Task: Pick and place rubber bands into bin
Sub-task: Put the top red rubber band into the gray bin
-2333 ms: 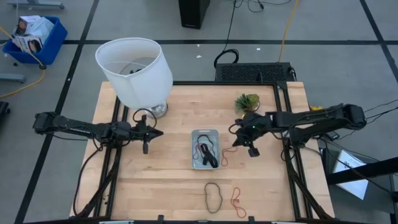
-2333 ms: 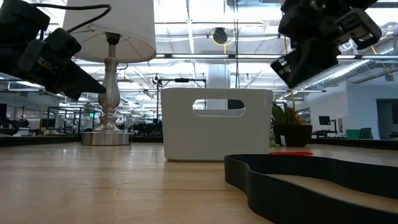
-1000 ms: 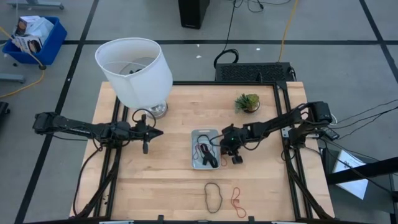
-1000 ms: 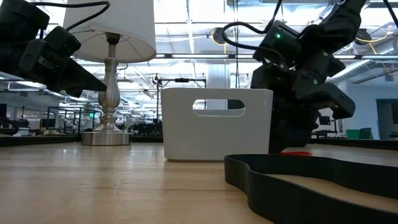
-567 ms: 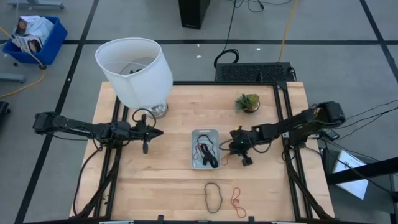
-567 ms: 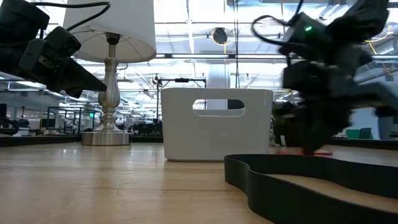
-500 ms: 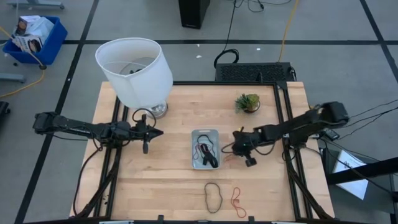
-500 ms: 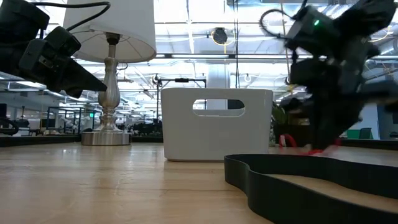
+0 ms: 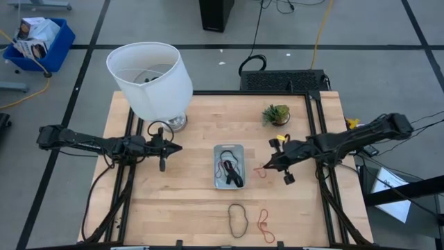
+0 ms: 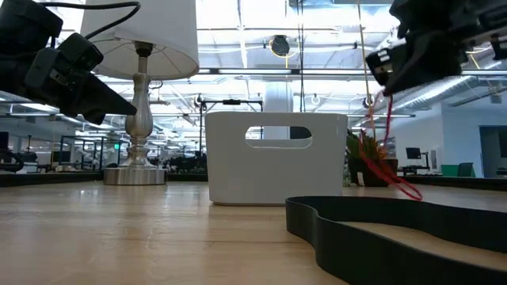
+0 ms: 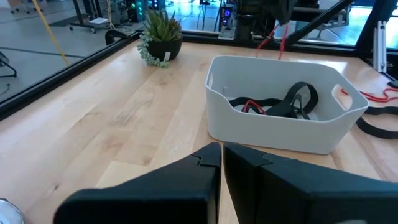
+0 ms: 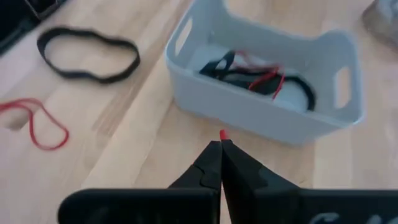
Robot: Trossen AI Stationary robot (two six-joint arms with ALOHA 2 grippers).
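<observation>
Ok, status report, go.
Right gripper shut on red band, lifted beside the bin. Left gripper shut, idle near lamp. Two bands left on table. Path clear.

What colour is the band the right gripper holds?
Red band, hanging from the right gripper; clearest in the low view.

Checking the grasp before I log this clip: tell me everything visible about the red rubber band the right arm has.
The thin red rubber band hangs as a limp stretched loop from the shut right tool, lifted off the wooden table. It dangles just beside the small grey bin, not yet over it, touching nothing else visible.
</observation>
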